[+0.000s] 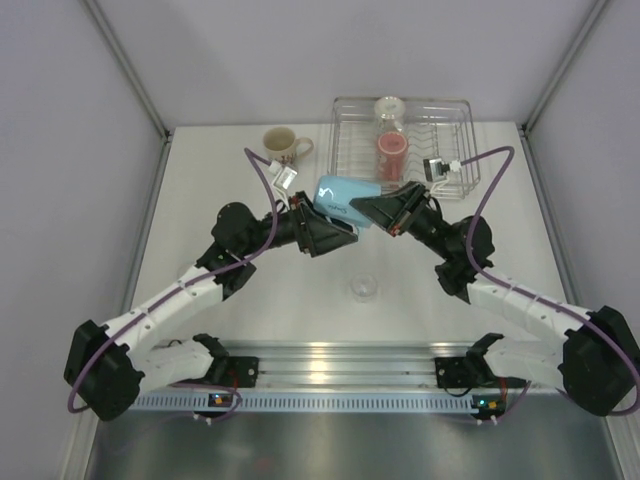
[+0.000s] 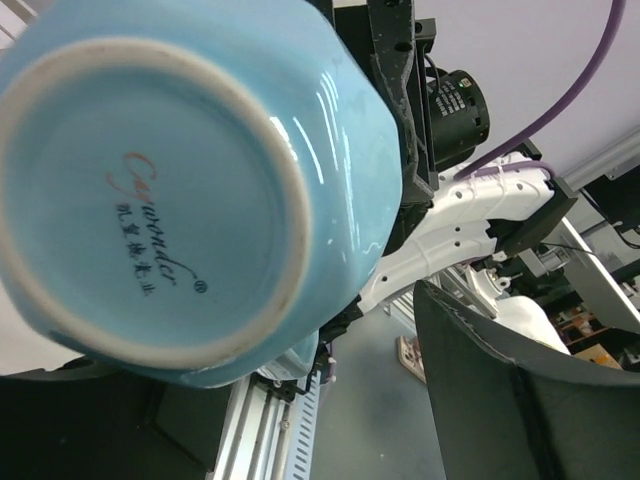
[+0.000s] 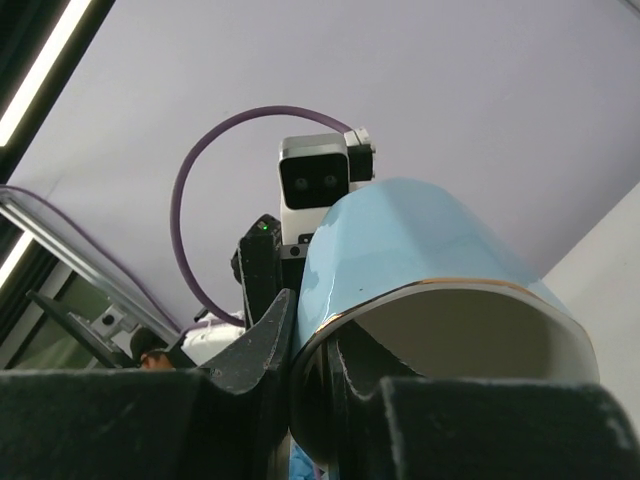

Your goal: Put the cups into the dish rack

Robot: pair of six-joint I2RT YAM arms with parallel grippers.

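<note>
The light blue cup [image 1: 345, 198] hangs in the air between both arms, on its side. My right gripper [image 1: 378, 211] is shut on its gold rim, one finger inside and one outside, as the right wrist view [image 3: 312, 335] shows. My left gripper [image 1: 335, 232] is at the cup's base. In the left wrist view the cup's base [image 2: 150, 200] fills the upper left of the frame and my left gripper [image 2: 300, 390] stands open, its right finger [image 2: 510, 400] apart from the cup. The dish rack [image 1: 452, 150] at the back right holds a red tumbler [image 1: 392, 150] and a clear glass [image 1: 388, 108].
A cream floral mug [image 1: 283, 145] stands on the table left of the rack. A small clear glass [image 1: 365, 287] stands on the table in front of the arms. Grey walls close in the table on three sides.
</note>
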